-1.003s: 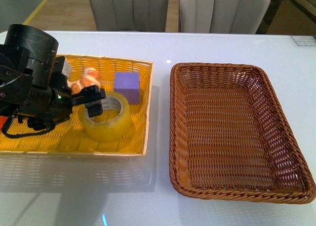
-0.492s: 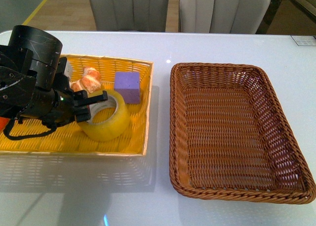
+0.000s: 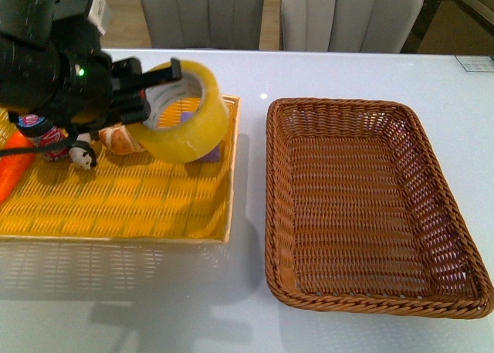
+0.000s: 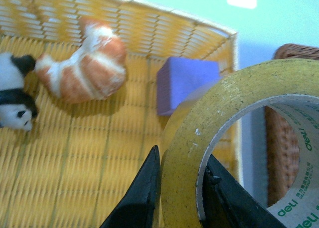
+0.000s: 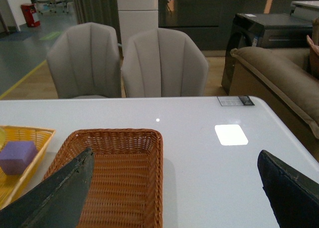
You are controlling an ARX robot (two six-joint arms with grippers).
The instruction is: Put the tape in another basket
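Left wrist view is showing the left claw (image 4: 182, 188) pinching the wall of the tape (image 4: 199, 118) above the yellow tray's (image 4: 60, 153) right edge; the right claw (image 5: 174, 158) is gaping wide, empty

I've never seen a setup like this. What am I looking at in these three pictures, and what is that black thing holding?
It's a two-armed robot at a white table. The wide picture comes from a camera on its body; the other two look out from each wrist. Its left gripper, the black pincer, holds a roll of yellowish tape by its wall, in the air above a yellow tray basket. That tray contains a croissant, a purple block and a panda toy. Beside it sits an empty brown wicker basket. The right gripper is open and holds nothing.
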